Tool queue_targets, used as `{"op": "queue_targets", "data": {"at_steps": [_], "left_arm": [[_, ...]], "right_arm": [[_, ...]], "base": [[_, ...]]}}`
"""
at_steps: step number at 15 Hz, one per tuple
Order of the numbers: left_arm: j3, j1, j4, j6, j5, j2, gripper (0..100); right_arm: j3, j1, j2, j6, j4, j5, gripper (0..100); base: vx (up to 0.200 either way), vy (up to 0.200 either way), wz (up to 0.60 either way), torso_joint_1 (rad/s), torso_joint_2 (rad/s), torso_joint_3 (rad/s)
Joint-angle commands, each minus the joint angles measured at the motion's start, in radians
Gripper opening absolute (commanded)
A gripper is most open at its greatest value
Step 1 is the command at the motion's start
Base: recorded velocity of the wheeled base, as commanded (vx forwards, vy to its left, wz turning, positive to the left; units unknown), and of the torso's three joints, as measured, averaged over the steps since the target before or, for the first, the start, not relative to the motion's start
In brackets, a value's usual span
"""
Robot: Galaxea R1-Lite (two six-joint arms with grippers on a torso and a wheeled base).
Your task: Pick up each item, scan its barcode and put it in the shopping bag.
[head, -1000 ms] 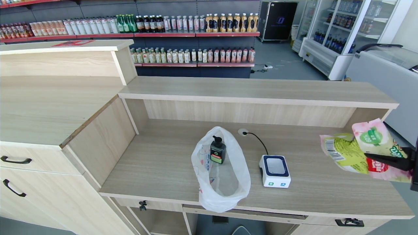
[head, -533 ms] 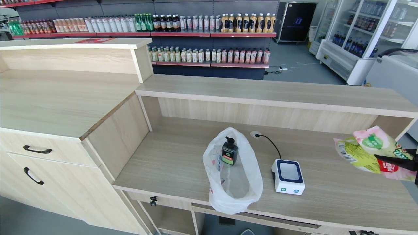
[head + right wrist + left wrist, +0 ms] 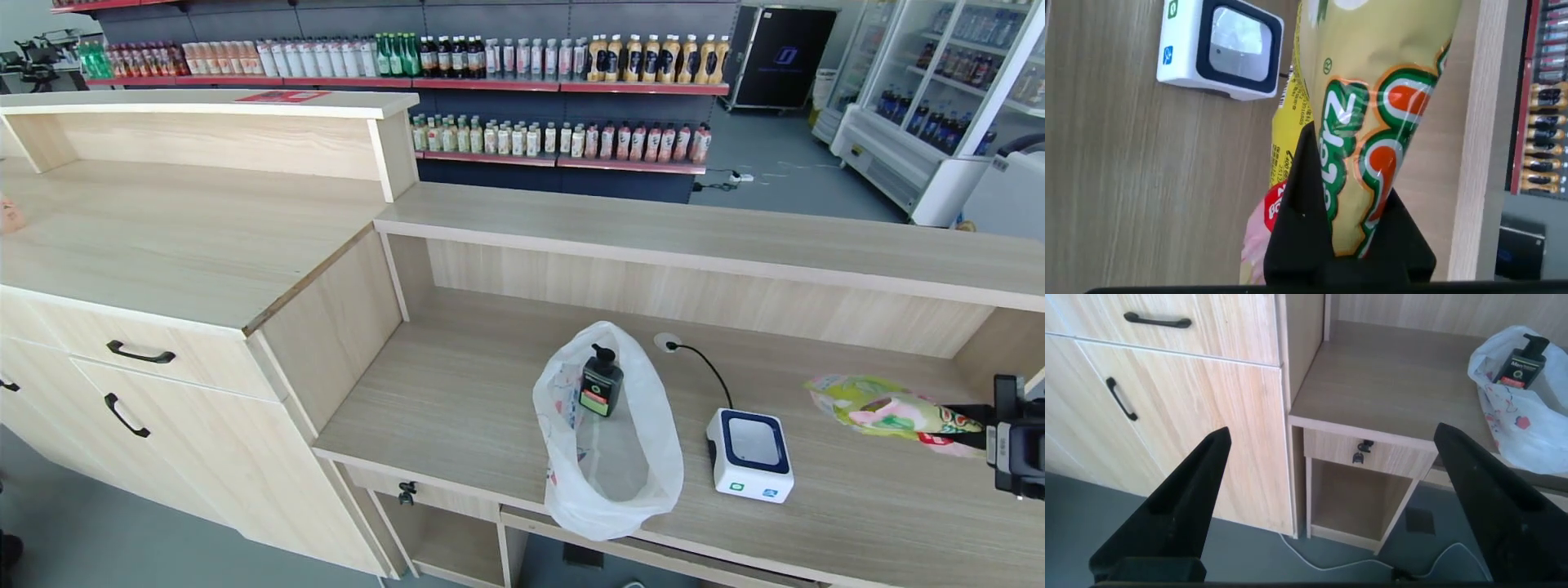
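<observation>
Right gripper (image 3: pixel 960 416) clamps one snack bundle (image 3: pixel 882 406) low over the counter (image 3: pixel 457 400), right of the one scanner (image 3: pixel 751 453) and apart from it. One bag (image 3: pixel 653 457) lies open left of the scanner, with one bottle (image 3: pixel 602 390) inside. Left gripper (image 3: pixel 1331 514) is spread wide and empty.

left tool (image 3: pixel 1331 431): black, 2-pronged (tapered wedges) | right tool (image 3: pixel 1349 196): black, matte

glossy snack packet (image 3: pixel 890 408); matt wood-grain counter (image 3: pixel 457 400)

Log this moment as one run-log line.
right tool: shut on snack bag, right of scanner | left tool: open, empty | shopping bag: holds pump bottle
</observation>
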Motion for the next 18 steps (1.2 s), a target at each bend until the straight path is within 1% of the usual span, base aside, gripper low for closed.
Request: {"op": "queue_targets", "data": {"at_steps": [1, 3, 5, 8, 10, 13, 17, 18], "left_arm": [[0.0, 0.001, 0.0, 0.001, 0.0, 0.0, 100], [0.0, 0.001, 0.0, 0.001, 0.0, 0.0, 100], [0.0, 0.001, 0.0, -0.001, 0.0, 0.0, 100], [0.0, 0.001, 0.0, -0.001, 0.0, 0.0, 100], [0.0, 0.001, 0.0, -0.001, 0.0, 0.0, 100], [0.0, 0.001, 0.001, -0.001, 0.0, 0.0, 100], [0.0, 0.001, 0.0, 0.001, 0.0, 0.0, 100], [0.0, 0.001, 0.0, 0.001, 0.0, 0.0, 100]], "right_arm": [[-0.04, 0.002, 0.081, -0.054, -0.006, 0.008, 0], [-0.06, 0.018, 0.103, -0.068, -0.008, 0.008, 0], [-0.069, 0.07, 0.132, -0.065, -0.008, 0.008, 0], [-0.145, 0.128, 0.189, -0.065, -0.027, 0.009, 0], [-0.174, 0.15, 0.213, -0.068, -0.027, 0.012, 0], [-0.181, 0.2, 0.249, -0.079, -0.029, 0.011, 0], [-0.234, 0.225, 0.302, -0.207, -0.035, 0.006, 0], [-0.235, 0.225, 0.308, -0.22, -0.04, 0.005, 0]], "base": [[0.0, 0.0, 0.0, 0.0, 0.0, 0.0], [0.0, 0.0, 0.0, 0.0, 0.0, 0.0], [0.0, 0.0, 0.0, 0.0, 0.0, 0.0], [0.0, 0.0, 0.0, 0.0, 0.0, 0.0], [0.0, 0.0, 0.0, 0.0, 0.0, 0.0], [0.0, 0.0, 0.0, 0.0, 0.0, 0.0], [0.0, 0.0, 0.0, 0.0, 0.0, 0.0], [0.0, 0.0, 0.0, 0.0, 0.0, 0.0]]}}
